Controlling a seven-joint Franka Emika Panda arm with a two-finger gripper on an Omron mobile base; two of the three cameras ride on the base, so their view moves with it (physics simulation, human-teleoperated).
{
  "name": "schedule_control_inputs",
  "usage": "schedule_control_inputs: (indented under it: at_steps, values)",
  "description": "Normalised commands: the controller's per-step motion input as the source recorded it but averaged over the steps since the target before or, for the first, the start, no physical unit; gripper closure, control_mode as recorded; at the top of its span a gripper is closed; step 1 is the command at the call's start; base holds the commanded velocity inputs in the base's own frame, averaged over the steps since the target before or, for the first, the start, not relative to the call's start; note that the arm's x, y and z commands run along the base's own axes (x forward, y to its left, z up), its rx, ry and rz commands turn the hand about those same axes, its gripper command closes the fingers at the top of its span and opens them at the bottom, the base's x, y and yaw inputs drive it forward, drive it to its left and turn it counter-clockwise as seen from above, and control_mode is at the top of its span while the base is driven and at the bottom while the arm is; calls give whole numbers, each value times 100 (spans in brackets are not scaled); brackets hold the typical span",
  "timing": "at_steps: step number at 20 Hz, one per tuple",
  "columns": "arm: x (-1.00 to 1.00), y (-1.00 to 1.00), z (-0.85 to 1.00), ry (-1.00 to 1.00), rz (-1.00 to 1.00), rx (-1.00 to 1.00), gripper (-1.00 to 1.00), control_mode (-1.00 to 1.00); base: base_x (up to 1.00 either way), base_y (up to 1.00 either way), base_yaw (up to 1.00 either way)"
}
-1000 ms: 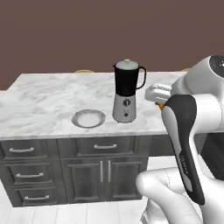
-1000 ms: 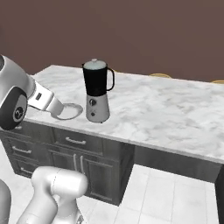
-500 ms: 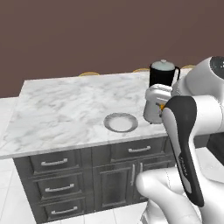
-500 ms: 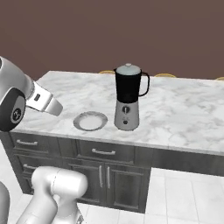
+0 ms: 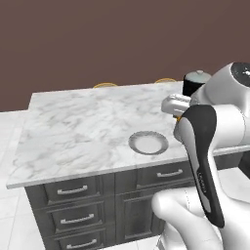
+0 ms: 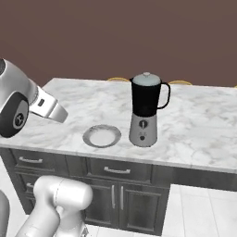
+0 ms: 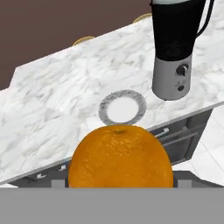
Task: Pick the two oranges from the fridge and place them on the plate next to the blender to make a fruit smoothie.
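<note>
Here the two-finger gripper [image 7: 120, 186] is clamped on a round bright-orange orange [image 7: 120, 156] — held off the front edge of the white marble counter [image 6: 199, 125]. On that counter the small off-white round plate [image 6: 102, 136] lies just beside the black-jug blender [image 6: 145, 111] with its pale domed lid — plate bare, blender upright.

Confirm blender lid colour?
Pale grey-green lid on the black blender jug, clearest in the right base view.

One orange [image 7: 119, 157] — one plate [image 6: 102, 136] — one blender [image 6: 145, 110]
</note>
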Motion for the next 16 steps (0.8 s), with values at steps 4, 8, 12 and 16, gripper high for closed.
schedule_control_inputs:
  at_steps: [4,8,12,16]
  values:
    - [32,-18,-81,22,0,-4,100,-100,0,0,0]
    - [68,0,-50,21,0,-12,100,-100,0,0,0]
    - [71,0,-37,18,0,-14,100,-100,0,0,0]
    - [59,0,-41,7,0,-9,100,-100,0,0,0]
